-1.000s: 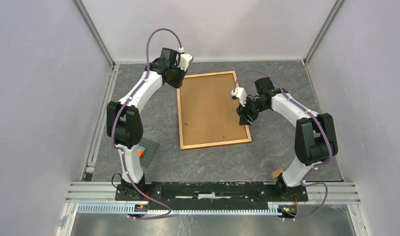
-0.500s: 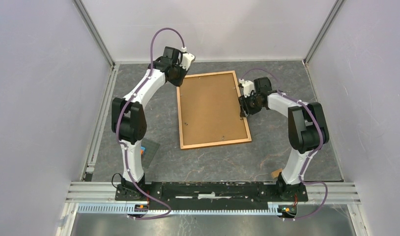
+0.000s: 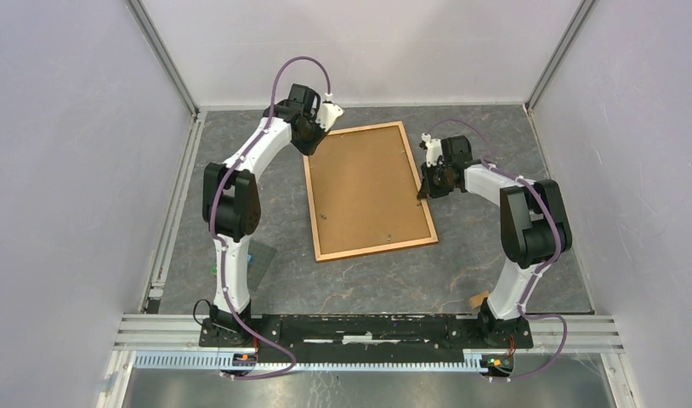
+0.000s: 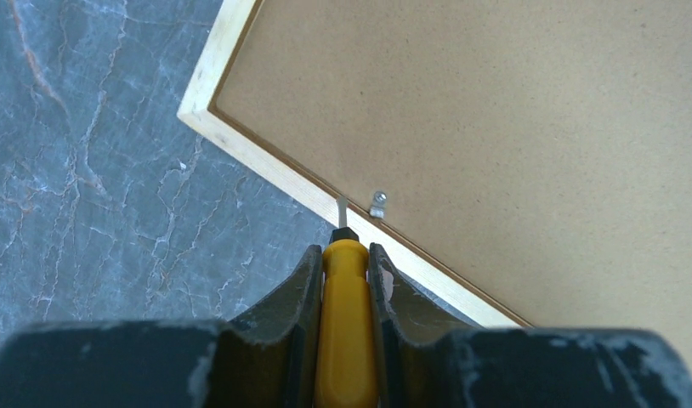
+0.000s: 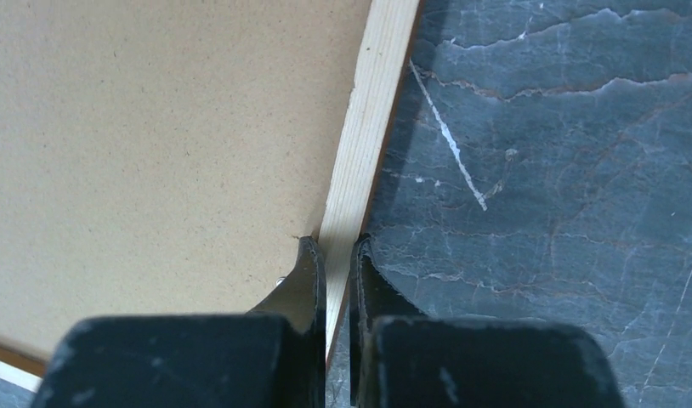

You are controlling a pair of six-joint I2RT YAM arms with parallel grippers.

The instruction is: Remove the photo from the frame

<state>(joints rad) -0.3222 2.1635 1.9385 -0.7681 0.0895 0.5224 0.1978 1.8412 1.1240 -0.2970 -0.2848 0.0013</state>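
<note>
The frame [image 3: 368,191] lies face down on the grey table, plain brown back up; the photo is hidden beneath that back. My left gripper [image 3: 314,141] is at the frame's far left corner, shut on a yellow-handled screwdriver [image 4: 347,323]. The screwdriver's metal tip rests on the pale wooden border [image 4: 266,166], just beside a small metal clip [image 4: 377,204]. My right gripper [image 3: 424,189] is at the frame's right side. In the right wrist view its fingers [image 5: 313,272] pinch the narrow wooden border [image 5: 368,127], one on the back side and one on the table side.
A small grey plate [image 3: 261,258] lies near the left arm, mostly hidden behind it. A small brown scrap [image 3: 479,299] sits by the right arm's base. White walls close in the left, back and right; a metal rail [image 3: 168,229] runs along the left.
My right gripper moved farther along the frame's right side and closed on its border. The left arm came down at the frame's far left corner. The frame turned slightly.
</note>
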